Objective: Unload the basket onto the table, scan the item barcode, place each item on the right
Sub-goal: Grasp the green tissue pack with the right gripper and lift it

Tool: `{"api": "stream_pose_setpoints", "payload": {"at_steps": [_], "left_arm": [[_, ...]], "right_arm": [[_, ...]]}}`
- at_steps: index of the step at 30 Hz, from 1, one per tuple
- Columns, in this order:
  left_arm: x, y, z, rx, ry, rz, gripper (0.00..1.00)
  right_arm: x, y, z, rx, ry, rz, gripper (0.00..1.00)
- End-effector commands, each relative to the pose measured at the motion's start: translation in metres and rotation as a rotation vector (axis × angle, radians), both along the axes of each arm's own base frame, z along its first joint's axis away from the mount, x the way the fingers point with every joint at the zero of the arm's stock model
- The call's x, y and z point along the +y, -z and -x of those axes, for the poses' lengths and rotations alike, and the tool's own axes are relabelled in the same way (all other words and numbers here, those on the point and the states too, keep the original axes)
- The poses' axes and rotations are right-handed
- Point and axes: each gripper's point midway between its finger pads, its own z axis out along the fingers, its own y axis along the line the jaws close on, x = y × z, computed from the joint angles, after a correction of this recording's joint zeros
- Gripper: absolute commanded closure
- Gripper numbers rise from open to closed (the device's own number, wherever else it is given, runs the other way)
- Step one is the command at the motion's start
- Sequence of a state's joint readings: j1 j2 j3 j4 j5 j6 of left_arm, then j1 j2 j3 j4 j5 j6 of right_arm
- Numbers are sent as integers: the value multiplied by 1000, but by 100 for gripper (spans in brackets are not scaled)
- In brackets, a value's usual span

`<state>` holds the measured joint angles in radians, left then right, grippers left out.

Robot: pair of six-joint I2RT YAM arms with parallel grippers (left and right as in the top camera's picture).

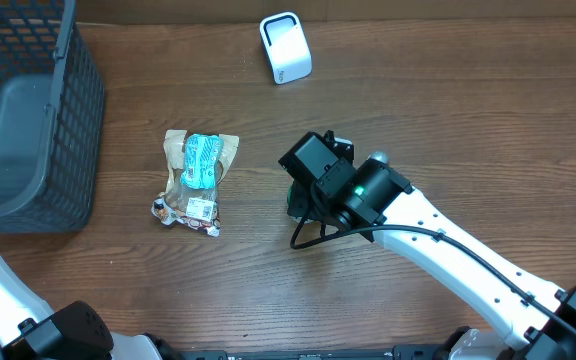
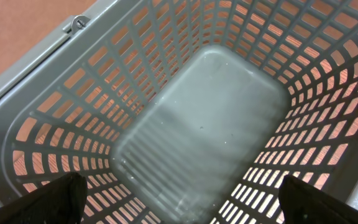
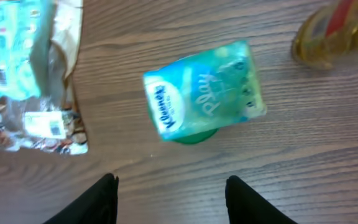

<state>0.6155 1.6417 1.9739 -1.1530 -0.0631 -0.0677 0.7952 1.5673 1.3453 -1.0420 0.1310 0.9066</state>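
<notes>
Little judged done so far: no barcode shown to the scanner [image 1: 285, 47] yet, with grasping, carrying and turning all left. Nearest, found the right gripper [image 3: 171, 182] roughly half spread above the table [image 1: 448, 110] near its middle, bare wood between the fingertips and nothing gripped. Just beyond those tips, saw the tissue pack [image 3: 204, 90], teal and white, tilted, lying free. Further toward the left edge, noted a crumpled snack bag [image 1: 196, 180] flat on the wood, then the grey basket [image 1: 78, 120] at that edge, with the left gripper [image 2: 180, 190] spread wide over its bare floor, holding nothing. Farthest, against the far edge, placed the white scanner, well apart from the pack. Learned only from the right wrist view of the pack's printing and of a blurred amber thing [image 3: 334, 31] near it, unidentifiable; from overhead, caught merely a green sliver under the arm, but only there the scanner and basket together.
</notes>
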Motion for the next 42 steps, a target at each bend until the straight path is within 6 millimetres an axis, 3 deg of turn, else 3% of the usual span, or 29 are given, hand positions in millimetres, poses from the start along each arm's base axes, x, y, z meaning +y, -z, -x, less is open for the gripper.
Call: {"api": "stream_pose_setpoints", "payload": {"at_steps": [1,9,16,19,24,37,42], "left_arm": [[0,-3,-3,-2,21,-10,0],[0,-3,-4,-2,21,-10,1],[0,-3,-4,-2,21,-10,0],[0,-3,-3,-2,21,-10,0],[0,-3,-4,-2,21,-10,0],[0,-3,-4,-2,21,-10,1],[0,-3,-4,-2,21,-10,1]], "right_arm": [[-10,5,-8,-34,112,21,50],[-14,7,-13,-34,351,-53,54],[-21,24,-5,26,583,-105,43],[-18,27,-8,20,604,-131,38],[-9,28,-16,-5,603,-182,38],[-7,42,-19,17,705,-212,47],[-8,59,-18,41,728,-174,48]]}}
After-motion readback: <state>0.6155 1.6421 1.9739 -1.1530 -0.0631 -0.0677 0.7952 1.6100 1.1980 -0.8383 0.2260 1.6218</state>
